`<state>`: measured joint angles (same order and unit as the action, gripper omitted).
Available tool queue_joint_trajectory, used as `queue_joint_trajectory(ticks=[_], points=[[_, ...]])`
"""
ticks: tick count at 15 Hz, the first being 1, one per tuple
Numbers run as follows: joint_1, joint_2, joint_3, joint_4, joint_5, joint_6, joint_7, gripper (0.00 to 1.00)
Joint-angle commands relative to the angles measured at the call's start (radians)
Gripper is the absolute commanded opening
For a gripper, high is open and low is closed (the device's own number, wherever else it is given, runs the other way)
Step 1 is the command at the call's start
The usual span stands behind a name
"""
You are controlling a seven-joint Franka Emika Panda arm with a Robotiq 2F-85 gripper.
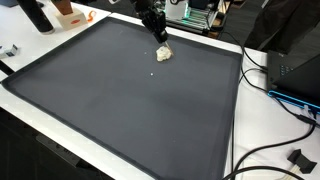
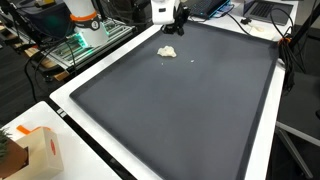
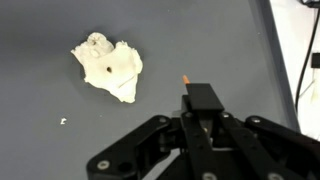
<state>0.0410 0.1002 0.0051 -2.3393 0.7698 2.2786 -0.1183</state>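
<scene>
**Clenched jaws beside a crumpled lump on a dark mat**

A white desk (image 1: pixel 240 115) carries a wide dark mat (image 1: pixel 120 110), which fills most of both exterior views. At the left, off the mat's near corner, a tan box (image 2: pixel 40 150) sits beyond the desk's pale rim. Most of the mat is bare, and the things in hand sit toward its far edge.

In the wrist view, furthest left is a tiny white crumb (image 3: pixel 63 121), lying alone on the mat. Right of it and a little higher is the crumpled white lump (image 3: pixel 108 70). It is irregular, with a dark speck near its middle, and it rests flat on the mat, apart from the crumb. Further right an orange fleck (image 3: pixel 185 78) shows at the tip of the gripper (image 3: pixel 203 92). The fleck is the tip of a thin stick pinched in the jaws.

The jaws are clenched together, their black pads meeting as one block, and they grip the thin stick. The gripper stands just beside the lump without touching it.

In both exterior views the gripper (image 1: pixel 158 32) hangs near the mat's far edge. The lump (image 1: pixel 163 53) lies just in front of it, and the crumb (image 1: pixel 152 72) is a little nearer the camera. At the right, black cables (image 1: pixel 268 72) trail over the desk's edge
</scene>
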Motion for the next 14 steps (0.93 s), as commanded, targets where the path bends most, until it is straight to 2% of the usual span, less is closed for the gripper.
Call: queue_joint_trajectory(ticks=[1,9,14], points=[[0.023,-0.066,0.016,-0.040,-0.173,0.043,0.263,0.03],[0.051,-0.101,0.056,-0.011,-0.652,0.018,0.831,0.03],[0.062,-0.080,0.074,0.016,-0.903,-0.037,1.056,0.03]])
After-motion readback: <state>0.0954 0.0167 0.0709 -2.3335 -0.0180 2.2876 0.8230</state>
